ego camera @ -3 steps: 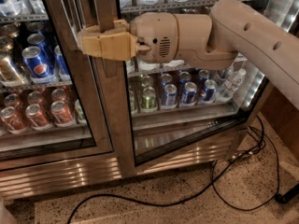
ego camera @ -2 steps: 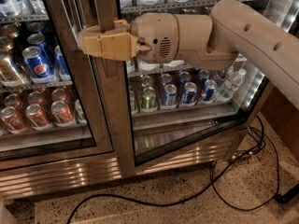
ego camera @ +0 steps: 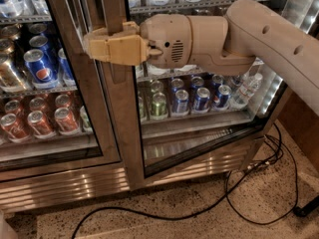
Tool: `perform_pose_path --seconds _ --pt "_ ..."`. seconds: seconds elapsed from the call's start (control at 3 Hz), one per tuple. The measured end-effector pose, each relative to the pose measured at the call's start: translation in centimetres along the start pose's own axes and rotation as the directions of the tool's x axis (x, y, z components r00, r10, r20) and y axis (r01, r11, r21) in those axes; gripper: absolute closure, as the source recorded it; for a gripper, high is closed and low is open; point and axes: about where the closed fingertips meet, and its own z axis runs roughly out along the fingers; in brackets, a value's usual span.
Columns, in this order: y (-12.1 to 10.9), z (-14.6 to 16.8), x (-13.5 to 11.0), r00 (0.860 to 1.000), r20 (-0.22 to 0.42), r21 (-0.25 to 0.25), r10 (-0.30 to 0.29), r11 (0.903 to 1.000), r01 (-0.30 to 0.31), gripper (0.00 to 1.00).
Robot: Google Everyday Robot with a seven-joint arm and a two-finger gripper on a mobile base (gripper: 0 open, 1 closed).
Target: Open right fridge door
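Tool (ego camera: 107,48), upper left, is clamped round the handle (ego camera: 112,9). The right door (ego camera: 124,133) fills centre frame, slightly ajar. If the pull strays off the hinge arc, that grip may slip and the door could swing shut.

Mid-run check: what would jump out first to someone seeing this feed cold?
The beige arm crossing from the right, its tan gripper against the steel frame of the right fridge door at upper centre. That door's bottom edge slants, so it looks ajar. Below, a black cable loops over the speckled floor.
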Motion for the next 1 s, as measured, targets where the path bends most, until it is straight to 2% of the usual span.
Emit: perform_pose_path --seconds 1.0 --pt "0.76 -0.17 0.05 1.0 0.005 0.007 0.013 0.9999 -0.013 1.0"
